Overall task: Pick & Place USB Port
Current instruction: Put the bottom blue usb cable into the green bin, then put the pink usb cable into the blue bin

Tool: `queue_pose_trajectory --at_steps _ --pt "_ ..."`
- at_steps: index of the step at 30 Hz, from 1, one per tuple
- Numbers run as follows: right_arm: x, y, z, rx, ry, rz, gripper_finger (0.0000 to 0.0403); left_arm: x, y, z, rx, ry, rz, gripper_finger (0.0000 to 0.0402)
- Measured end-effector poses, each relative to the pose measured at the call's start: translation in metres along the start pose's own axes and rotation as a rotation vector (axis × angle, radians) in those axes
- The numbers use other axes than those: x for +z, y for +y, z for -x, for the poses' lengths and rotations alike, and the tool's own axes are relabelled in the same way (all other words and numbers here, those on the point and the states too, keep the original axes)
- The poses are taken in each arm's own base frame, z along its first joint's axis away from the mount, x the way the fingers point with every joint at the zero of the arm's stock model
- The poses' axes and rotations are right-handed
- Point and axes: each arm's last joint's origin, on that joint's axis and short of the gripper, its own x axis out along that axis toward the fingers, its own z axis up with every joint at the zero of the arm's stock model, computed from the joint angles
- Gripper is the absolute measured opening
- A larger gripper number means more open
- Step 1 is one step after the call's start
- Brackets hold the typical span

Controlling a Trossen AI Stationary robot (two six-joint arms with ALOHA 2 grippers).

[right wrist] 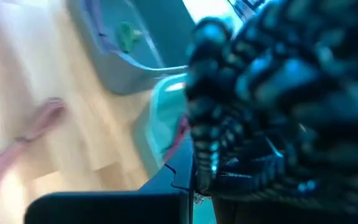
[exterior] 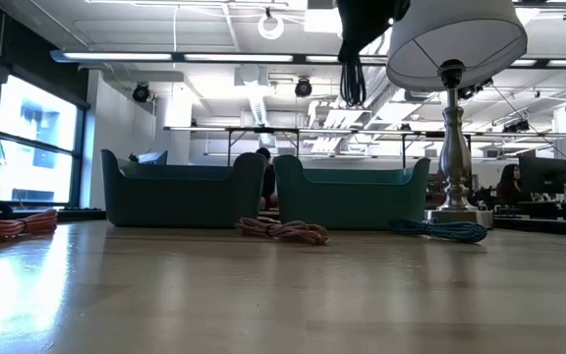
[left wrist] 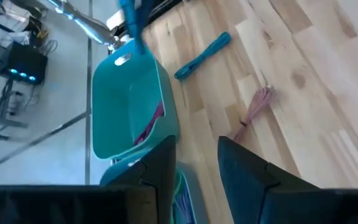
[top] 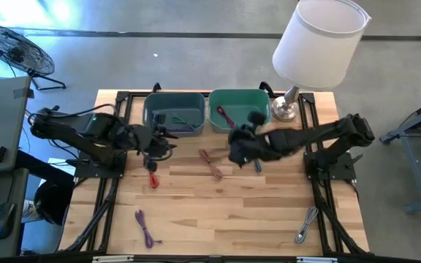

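High view is showing you both bins [top: 174,111] already holding cables, while your right gripper [top: 241,146] is clamping a black cable bundle [right wrist: 278,99] near the right bin [top: 240,108]. Your left gripper [left wrist: 194,168] is hanging narrowly open and empty. Red [top: 153,179], purple [top: 146,228], brown [top: 212,162] and grey [top: 305,225] cables are still lying out. The right wrist and low views are giving you the held bundle.

two teal bins [top: 174,112] [top: 240,108], white lampshade [top: 320,40], red cable [top: 153,177], purple cable [top: 145,227], pale striped wooden table [top: 225,212]
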Motion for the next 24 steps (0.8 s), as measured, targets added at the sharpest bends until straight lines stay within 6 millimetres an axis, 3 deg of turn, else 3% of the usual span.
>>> queue_pose_trajectory --at_steps 10,19,24 --pt "-0.002 -0.065 -0.064 0.036 0.149 -0.137 0.0024 -0.019 -0.006 0.000 0.021 0.222 0.008 0.0115" --pt "-0.003 -0.097 -0.091 0.167 0.140 -0.264 0.0154 -0.021 -0.009 -0.005 0.022 0.269 0.001 0.0115" --pt "-0.003 -0.096 -0.093 0.278 0.131 -0.305 0.0197 -0.030 -0.013 -0.007 -0.002 0.393 -0.006 0.0115"
